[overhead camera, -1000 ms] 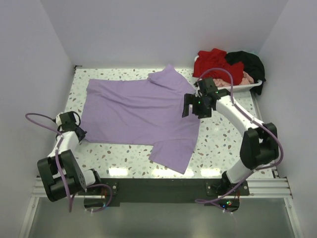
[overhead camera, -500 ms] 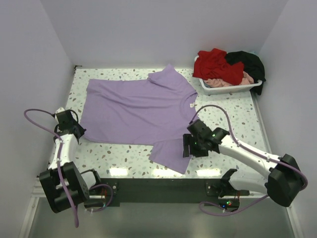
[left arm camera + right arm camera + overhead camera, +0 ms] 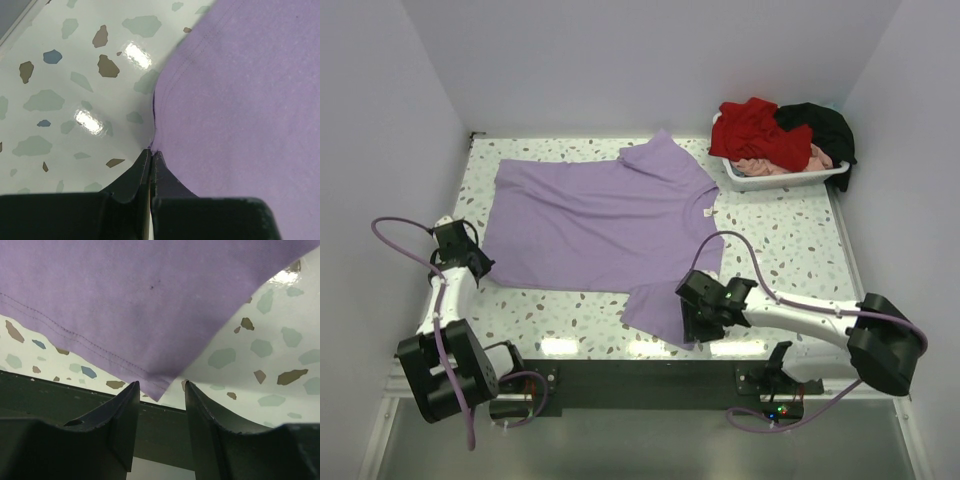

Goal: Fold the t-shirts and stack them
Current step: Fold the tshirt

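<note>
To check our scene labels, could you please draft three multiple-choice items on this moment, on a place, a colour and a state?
1. Where does the white tray stand? A. the table's far right corner B. its near left corner C. its centre
2. What colour is the t-shirt spread flat? A. red B. lavender C. black
3. How is the right end effector? A. shut on the tray B. open at the near sleeve's corner C. out of view
1 A: the top view shows it far right. 2 B: lavender cloth covers the middle. 3 B: its wrist view shows its jaws apart.
</note>
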### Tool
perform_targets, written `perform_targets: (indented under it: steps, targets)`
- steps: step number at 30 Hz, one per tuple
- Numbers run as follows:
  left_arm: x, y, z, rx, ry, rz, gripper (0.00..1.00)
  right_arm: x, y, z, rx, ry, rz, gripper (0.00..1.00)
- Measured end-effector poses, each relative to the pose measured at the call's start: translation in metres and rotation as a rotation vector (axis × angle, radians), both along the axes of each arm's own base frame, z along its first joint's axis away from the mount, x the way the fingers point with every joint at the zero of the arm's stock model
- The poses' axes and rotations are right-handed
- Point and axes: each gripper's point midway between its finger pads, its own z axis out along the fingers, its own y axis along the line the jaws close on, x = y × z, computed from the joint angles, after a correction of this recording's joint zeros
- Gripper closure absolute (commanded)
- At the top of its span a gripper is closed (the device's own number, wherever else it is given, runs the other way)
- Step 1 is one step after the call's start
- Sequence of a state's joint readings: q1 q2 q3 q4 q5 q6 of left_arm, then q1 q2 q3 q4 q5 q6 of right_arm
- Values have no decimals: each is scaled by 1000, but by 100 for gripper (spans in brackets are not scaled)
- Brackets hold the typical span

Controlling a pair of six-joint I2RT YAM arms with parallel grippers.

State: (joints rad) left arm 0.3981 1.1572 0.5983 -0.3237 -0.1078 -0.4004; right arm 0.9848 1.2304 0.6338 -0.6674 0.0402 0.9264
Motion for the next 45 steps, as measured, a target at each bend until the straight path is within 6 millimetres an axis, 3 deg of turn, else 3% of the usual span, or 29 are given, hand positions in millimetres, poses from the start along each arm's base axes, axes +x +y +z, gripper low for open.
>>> perform_targets:
  steps: [7,15,26,31,35,39,45]
  targets:
    - [-1,0,-3,-4,10,-1,100,-1,7,-13,-14,24,-4,62]
    - [-1,0,-3,-4,11,0,100,-3,6,-14,-20,31,-19,69]
    - [-1,0,-3,-4,12,0,100,-13,2,-13,-12,38,-29,61]
    - [-1,0,-3,-4,12,0,100,-15,5,-14,1,44,-22,62]
    - [-1,0,-3,-3,12,1,100,-18,9,-15,12,65,-11,70]
    - [-1,0,-3,-2,13,2,100,-20,12,-17,14,85,7,100]
    - [-5,-1,-3,-7,22,2,100,-21,11,-16,3,88,19,100]
